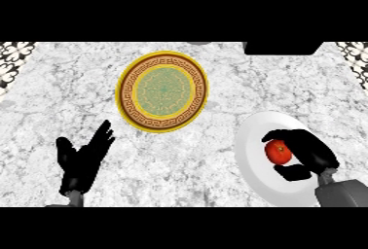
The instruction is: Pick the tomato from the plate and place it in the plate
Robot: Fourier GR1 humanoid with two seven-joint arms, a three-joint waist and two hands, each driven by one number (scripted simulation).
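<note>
Resting open at near left, left hand (82, 163). Farther off, middle: patterned plate (162, 91), bare counter (201, 160) all round. At near right, right hand (305, 153) curled about tomato (279, 152) over white plate (259, 146). Probably light, smooth, easily bruised; best held across the middle.

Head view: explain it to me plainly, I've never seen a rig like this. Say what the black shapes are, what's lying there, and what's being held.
This picture looks steeply down from the robot's head onto a marble counter. The black shapes are its two hands on grey forearms. The left hand rests open, fingers up, at the lower left. The right hand curls round a red tomato over a white plate. Farther back lies a patterned plate with a gold rim, nothing on it.
</note>
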